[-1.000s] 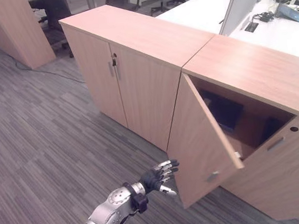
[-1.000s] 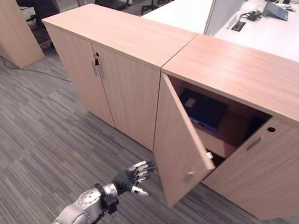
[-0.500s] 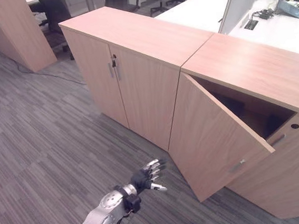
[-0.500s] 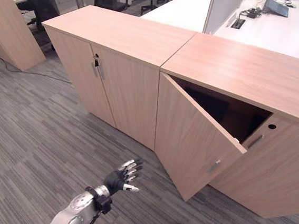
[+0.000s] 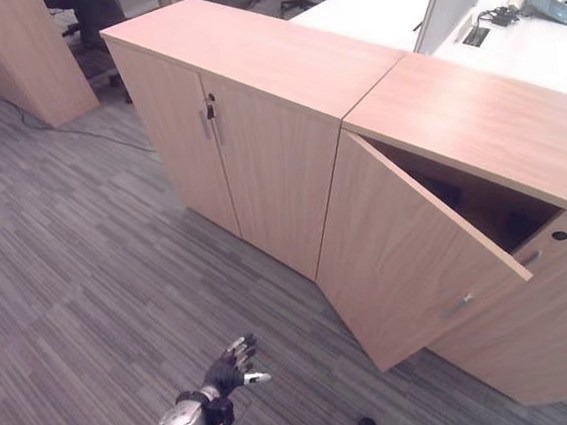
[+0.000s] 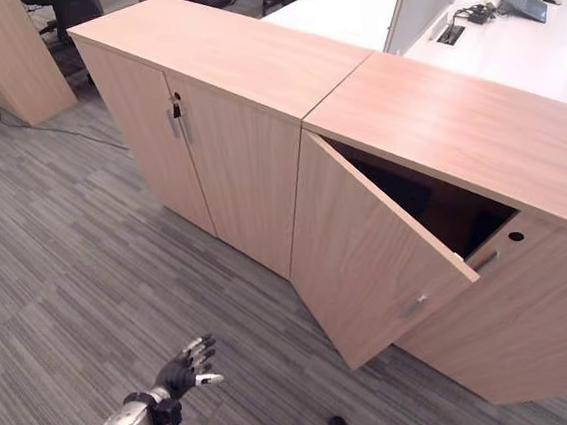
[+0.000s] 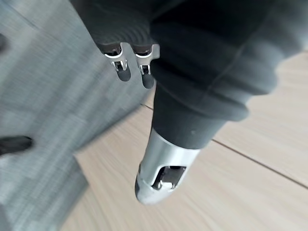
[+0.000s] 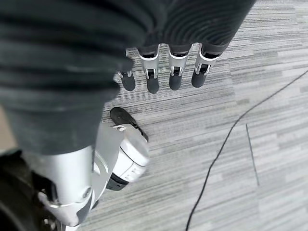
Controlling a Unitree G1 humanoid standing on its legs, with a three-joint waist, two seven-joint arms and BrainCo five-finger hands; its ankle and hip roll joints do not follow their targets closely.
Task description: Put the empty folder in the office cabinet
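cabinet door swinging shut, folder looks to be inside

so a second ago the door on the right-hand office cabinet stood wide open and you could see a dark flat thing on the shelf, which i'm guessing was the folder. now the door has swung most of the way closed, with a wedge-shaped gap left along its top edge. through that gap it's just dark interior, so i can't actually make the folder out anymore.

the left hand has dropped back and away from the door, low over the grey carpet, well apart from the cabinet. fingers are spread and relaxed, holding nothing. the right hand hangs over the carpet with straight fingers, empty too.

my read: the placing part is done and this is the closing step. the door isn't fully flush yet, so it may need one more nudge unless it carries itself shut.
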